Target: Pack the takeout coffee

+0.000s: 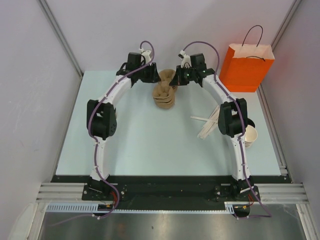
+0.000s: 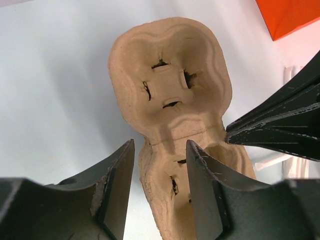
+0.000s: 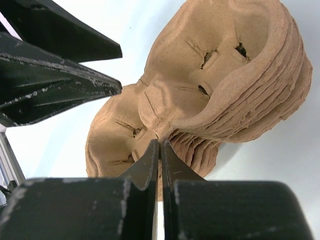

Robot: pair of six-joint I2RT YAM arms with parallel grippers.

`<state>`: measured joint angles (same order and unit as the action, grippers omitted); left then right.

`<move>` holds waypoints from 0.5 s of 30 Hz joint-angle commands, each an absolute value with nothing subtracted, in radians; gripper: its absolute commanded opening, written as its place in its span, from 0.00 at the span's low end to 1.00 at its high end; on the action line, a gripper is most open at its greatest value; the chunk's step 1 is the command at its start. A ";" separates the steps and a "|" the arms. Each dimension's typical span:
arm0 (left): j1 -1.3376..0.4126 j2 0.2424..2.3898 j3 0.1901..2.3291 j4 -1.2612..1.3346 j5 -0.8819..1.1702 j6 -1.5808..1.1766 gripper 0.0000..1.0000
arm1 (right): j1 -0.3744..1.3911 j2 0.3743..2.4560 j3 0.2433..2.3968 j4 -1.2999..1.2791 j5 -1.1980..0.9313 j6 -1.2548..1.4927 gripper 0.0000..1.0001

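Note:
A stack of brown pulp carriers (image 1: pixel 165 96) lies at the back middle of the table. My left gripper (image 2: pixel 160 145) is open astride the near pocket's wall of the top carrier (image 2: pixel 170 65), one finger outside and one inside. Table shows between the outer finger and the wall. My right gripper (image 3: pixel 160 144) is shut, its tips against the rim at the waist of the carrier stack (image 3: pixel 235 65). Whether it pinches pulp I cannot tell. Of the takeout coffee, only what looks like a black lid edge (image 1: pixel 250 122) shows behind the right arm's elbow.
An orange paper bag (image 1: pixel 246 67) with handles stands upright at the back right. White sticks (image 1: pixel 207 125) lie left of the right arm. Lidless tan cups (image 1: pixel 248 136) sit by the right elbow. Both grippers (image 1: pixel 156 76) (image 1: pixel 176 78) crowd the stack's far end.

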<state>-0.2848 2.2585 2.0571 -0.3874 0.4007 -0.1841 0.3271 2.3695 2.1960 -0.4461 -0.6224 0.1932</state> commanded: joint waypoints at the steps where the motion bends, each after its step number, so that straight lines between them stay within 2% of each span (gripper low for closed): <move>1: -0.284 2.218 2.049 -0.397 0.433 -0.215 0.52 | 0.328 2.338 2.223 -0.384 -0.670 0.213 0.00; 15: -0.296 2.252 2.028 -0.414 0.417 -0.210 0.52 | 0.325 2.342 2.220 -0.377 -0.680 0.222 0.00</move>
<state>-0.2886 2.2585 2.0289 -0.4149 0.4038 -0.2020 0.3267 2.3695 2.1960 -0.4355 -0.6392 0.2092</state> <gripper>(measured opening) 0.530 0.019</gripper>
